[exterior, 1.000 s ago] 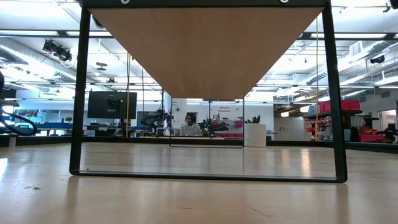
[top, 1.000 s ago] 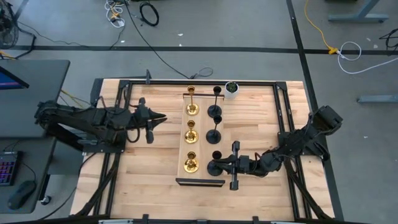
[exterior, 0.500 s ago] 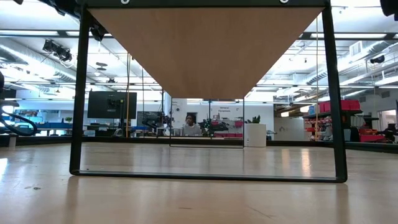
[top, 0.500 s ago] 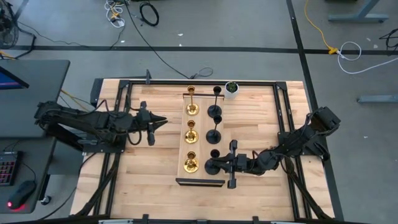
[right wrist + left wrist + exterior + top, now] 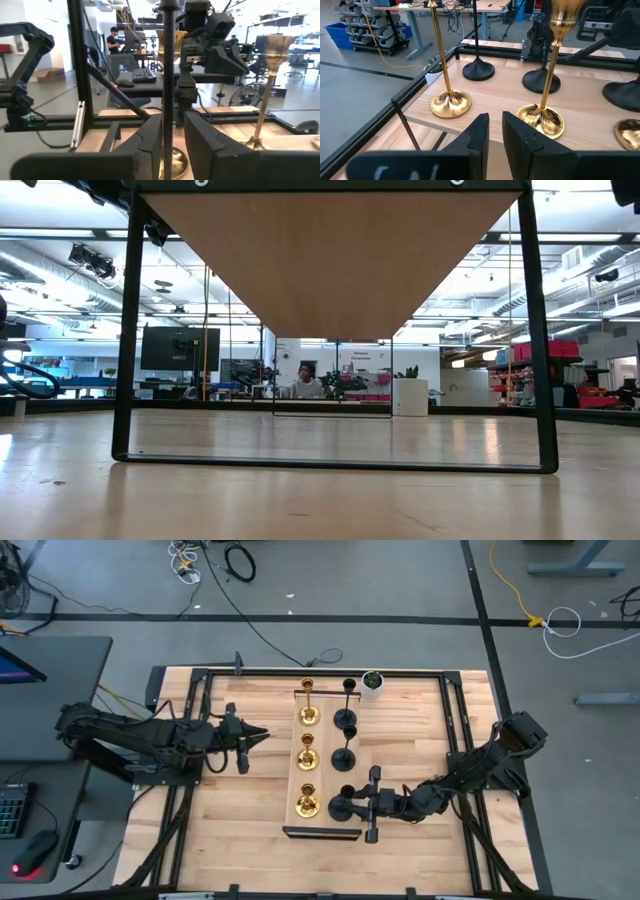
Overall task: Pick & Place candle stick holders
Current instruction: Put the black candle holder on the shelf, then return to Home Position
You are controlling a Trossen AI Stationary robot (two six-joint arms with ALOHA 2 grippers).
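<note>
On the bench [image 5: 250, 800], a pale board [image 5: 325, 780] carries six candle stick holders: three gold ones [image 5: 308, 760] in the left column and three black ones [image 5: 343, 758] in the right. The right pincer [image 5: 340, 807] is at the nearest black holder [image 5: 168, 60], whose stem stands between its narrowly parted fingers [image 5: 202, 137] with a gap on one side. The left pincer [image 5: 264, 732] hangs left of the board near the middle gold holder [image 5: 551, 75], narrow and holding nothing. A small white pot [image 5: 372, 682] stands at the far edge.
</note>
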